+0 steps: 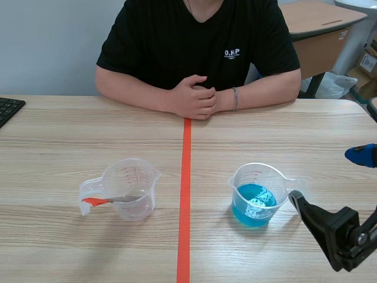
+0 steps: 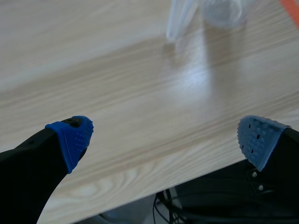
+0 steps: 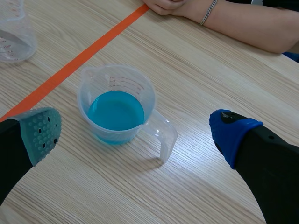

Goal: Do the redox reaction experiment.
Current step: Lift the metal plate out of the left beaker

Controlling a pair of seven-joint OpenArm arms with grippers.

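Note:
A clear measuring cup (image 1: 131,187) stands left of the orange tape line, with a thin metal piece with a red end (image 1: 97,201) resting across its handle side. A second clear cup holds blue liquid (image 1: 254,199) right of the line. My right gripper (image 1: 327,175) is open just right of that cup. In the right wrist view the blue cup (image 3: 117,112) sits ahead between the open fingers (image 3: 135,134), its handle pointing toward the gripper. My left gripper (image 2: 163,137) is open over the table's near edge, with the clear cup (image 2: 224,9) far ahead of it.
A person sits across the table with clasped hands (image 1: 194,97) resting near the far end of the tape line (image 1: 185,194). A black keyboard (image 1: 9,109) lies at the far left edge. The other clear cup (image 3: 14,35) shows beyond the line.

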